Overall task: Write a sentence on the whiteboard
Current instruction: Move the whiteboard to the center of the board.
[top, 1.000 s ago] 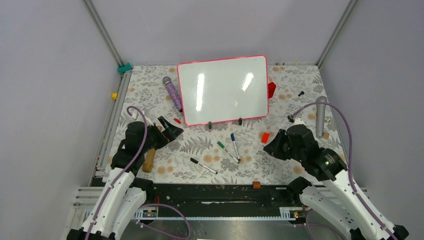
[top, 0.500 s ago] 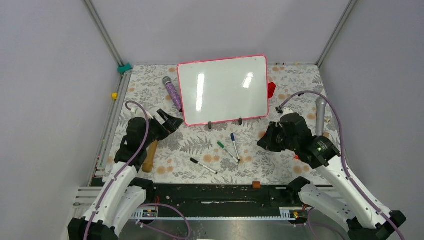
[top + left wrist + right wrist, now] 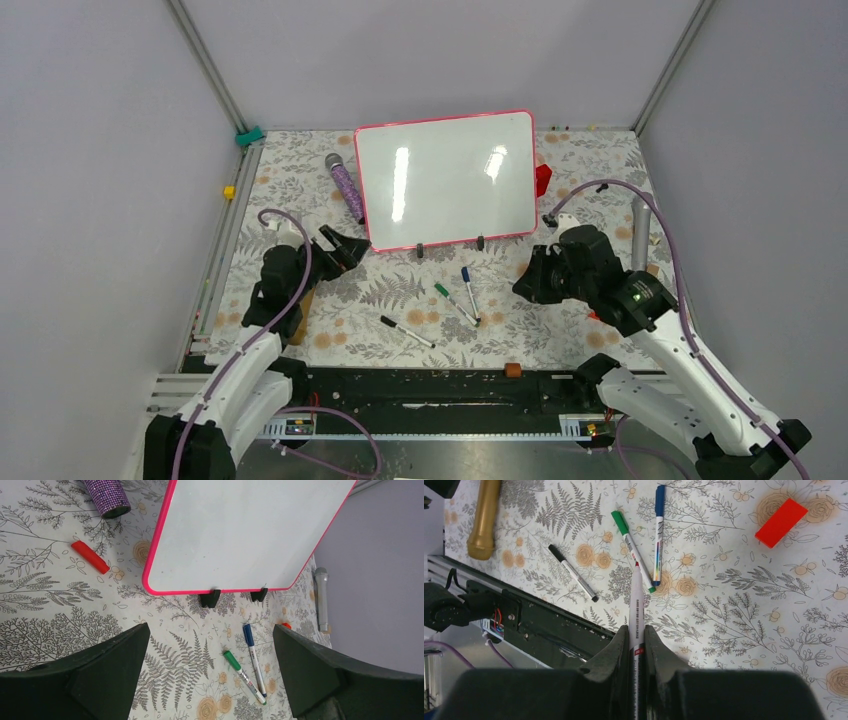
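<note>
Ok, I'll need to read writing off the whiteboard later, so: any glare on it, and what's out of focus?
Top external: two bright glare streaks on the whiteboard, otherwise sharp. Left wrist: board evenly lit, no hot spots; the left gripper, open, shows dark, soft fingers. Right wrist: tablecloth crisp; the right gripper, shut on a marker, blurs nearest the lens.

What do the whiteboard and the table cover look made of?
The whiteboard looks like a glossy coated panel, probably melamine or painted steel: it mirrors bright light streaks. The table cover seems matte printed cloth or vinyl: floral pattern, no glare.
</note>
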You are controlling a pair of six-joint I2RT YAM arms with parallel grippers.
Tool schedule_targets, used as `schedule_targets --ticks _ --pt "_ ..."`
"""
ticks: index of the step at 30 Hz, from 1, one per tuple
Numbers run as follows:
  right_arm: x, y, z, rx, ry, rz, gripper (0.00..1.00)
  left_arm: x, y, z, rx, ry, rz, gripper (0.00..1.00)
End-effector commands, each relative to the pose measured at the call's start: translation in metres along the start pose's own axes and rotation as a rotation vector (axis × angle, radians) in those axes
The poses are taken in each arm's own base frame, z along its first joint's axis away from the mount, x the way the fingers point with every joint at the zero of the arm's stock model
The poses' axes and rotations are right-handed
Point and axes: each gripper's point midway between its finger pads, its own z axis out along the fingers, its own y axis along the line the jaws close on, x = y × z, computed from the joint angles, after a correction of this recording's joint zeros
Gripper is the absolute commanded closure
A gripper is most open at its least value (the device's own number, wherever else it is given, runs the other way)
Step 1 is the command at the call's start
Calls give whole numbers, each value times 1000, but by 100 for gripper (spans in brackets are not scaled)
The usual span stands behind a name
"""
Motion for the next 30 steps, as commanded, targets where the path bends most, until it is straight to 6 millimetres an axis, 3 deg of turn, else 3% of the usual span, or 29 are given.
schedule_targets --ticks 1,9,16,23,30 --pt "3 16 -13 -105 5 -39 100 -21 -26 -9 123 -107 107 3" --pt "-27 36 -14 -140 -69 44 100 -8 -35 -29 190 -74 141 1" --pt "-62 60 2 -192 -106 78 100 5 -24 -32 193 -71 160 1" --pt "-83 59 15 -163 -166 15 100 4 -8 -20 140 -82 175 1" --pt "-101 54 -3 -140 -297 -42 100 -16 -2 4 82 -114 167 1"
